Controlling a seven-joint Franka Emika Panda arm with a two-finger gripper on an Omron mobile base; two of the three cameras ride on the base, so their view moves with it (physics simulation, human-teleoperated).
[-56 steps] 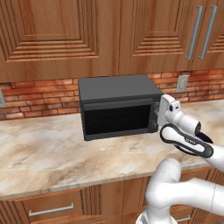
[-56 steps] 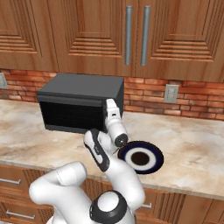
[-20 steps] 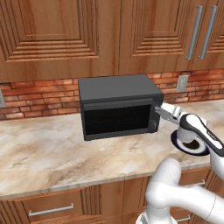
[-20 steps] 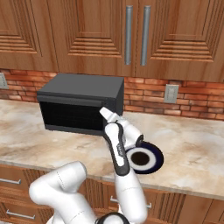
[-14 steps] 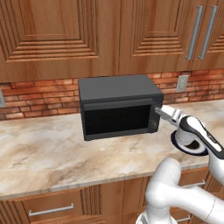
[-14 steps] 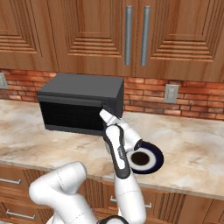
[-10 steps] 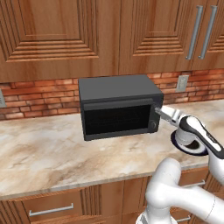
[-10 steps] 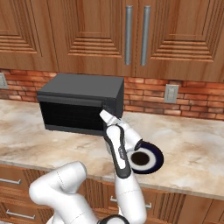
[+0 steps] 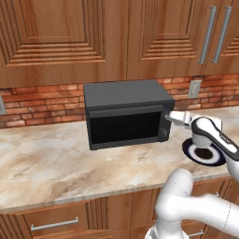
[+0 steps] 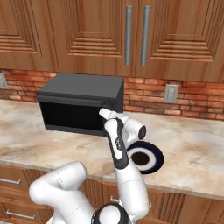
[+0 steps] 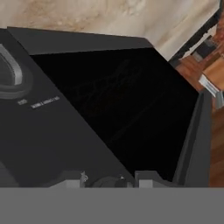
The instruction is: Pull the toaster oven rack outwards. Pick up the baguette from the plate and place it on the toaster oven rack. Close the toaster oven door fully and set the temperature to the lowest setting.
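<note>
Hand view sits hard against the toaster oven (image 11: 65, 131): nearest the lens is the grey control strip with a knob (image 11: 13, 72) and small white lettering below it, and beyond that the dark glass of the oven door (image 11: 131, 109), shut, with faint rack wires (image 11: 109, 85) behind it — a detail the left base view also faintly gives. The two fingertips (image 11: 70, 180) rise apart at the bottom edge, a dark round shape seen between them, but whether they press a knob I cannot tell.

From the left base view the gripper (image 9: 170, 116) meets the oven's right front edge, at the control strip. Just right of the oven the navy-rimmed plate (image 9: 189, 148) lies on the marble counter (image 9: 56, 163); a brown patch at its centre is too blurred to name. Behind the oven run brick wall (image 9: 42, 100) and wooden cabinets (image 9: 60, 37) — the right base view adds an outlet (image 10: 170, 93).
</note>
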